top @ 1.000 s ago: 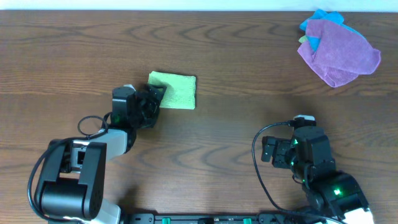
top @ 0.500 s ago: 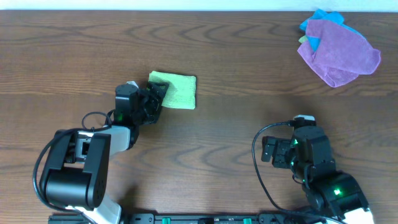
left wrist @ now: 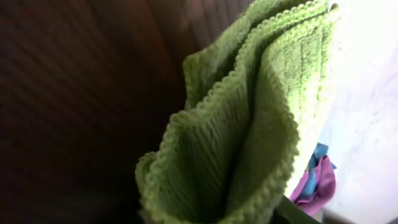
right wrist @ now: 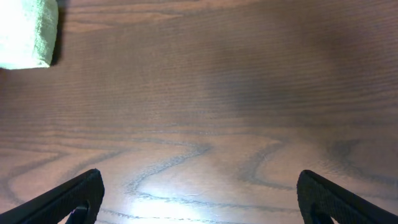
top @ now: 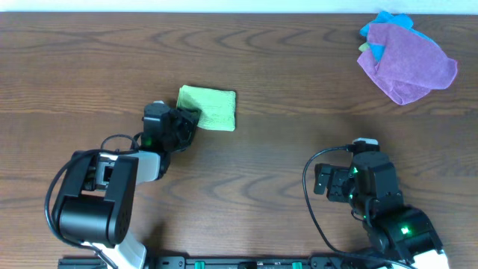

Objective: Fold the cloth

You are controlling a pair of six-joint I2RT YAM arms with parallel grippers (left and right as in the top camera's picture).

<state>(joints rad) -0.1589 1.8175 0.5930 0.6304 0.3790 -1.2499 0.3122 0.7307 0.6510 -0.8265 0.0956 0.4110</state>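
The green cloth (top: pixel 211 109) lies folded into a small rectangle on the wooden table, left of the middle. My left gripper (top: pixel 188 118) is at its lower left corner. In the left wrist view the cloth's stacked layers (left wrist: pixel 249 124) fill the frame and bunch up between the jaws, so the left gripper (left wrist: pixel 211 214) is closing on that corner. My right gripper (top: pixel 321 181) rests at the front right, far from the cloth. It stands open (right wrist: pixel 199 199) over bare wood, with the cloth (right wrist: pixel 25 31) only at the top left of its view.
A crumpled purple cloth (top: pixel 407 67) lies on top of a blue one (top: pixel 385 22) at the far right corner of the table. The purple cloth (left wrist: pixel 317 183) also shows at the lower right of the left wrist view.
The left arm has crept a little to the right, onto the cloth's corner, and its jaws are closing in on the cloth. The right arm has not moved.
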